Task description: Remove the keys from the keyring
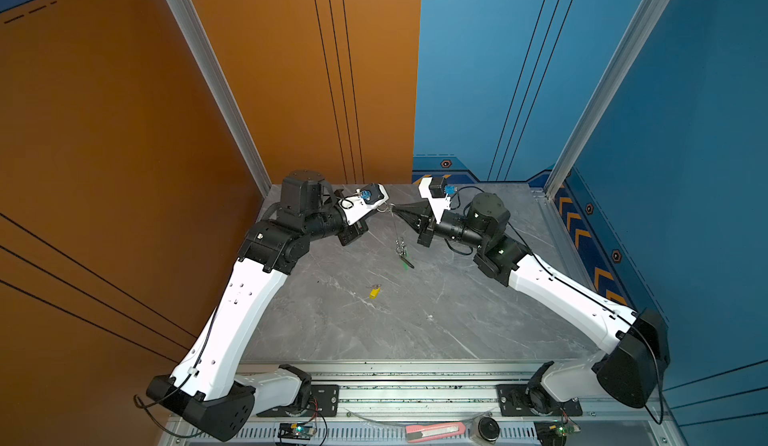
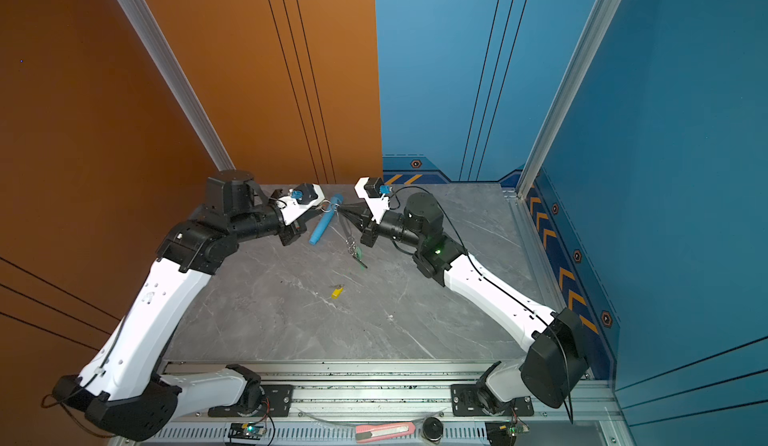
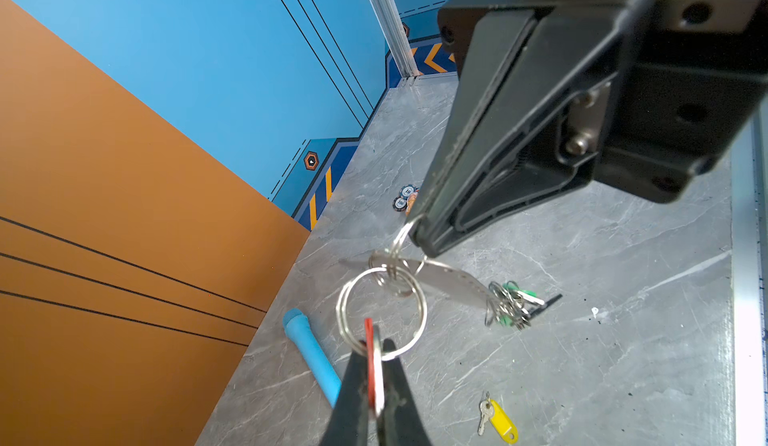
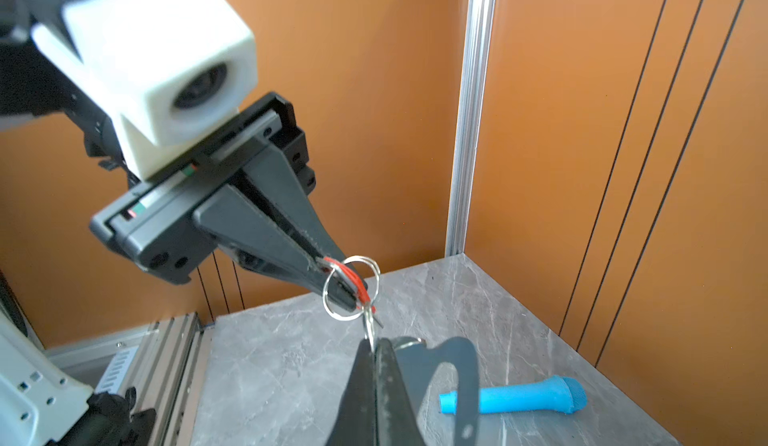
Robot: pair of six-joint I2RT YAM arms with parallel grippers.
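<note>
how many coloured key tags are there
4: yellow tag loose on the table; red tag pinched by the left gripper; green tag and black tag bunched at the keyring's free end, where others may be hidden.

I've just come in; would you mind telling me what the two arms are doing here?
The two arms hold the keyring up above the table. The left end effector is shut on the red-tagged key, and the right end effector pinches a small split ring on the keyring. The green- and black-tagged keys are attached to the keyring, while the yellow-tagged key lies loose on the table.
</note>
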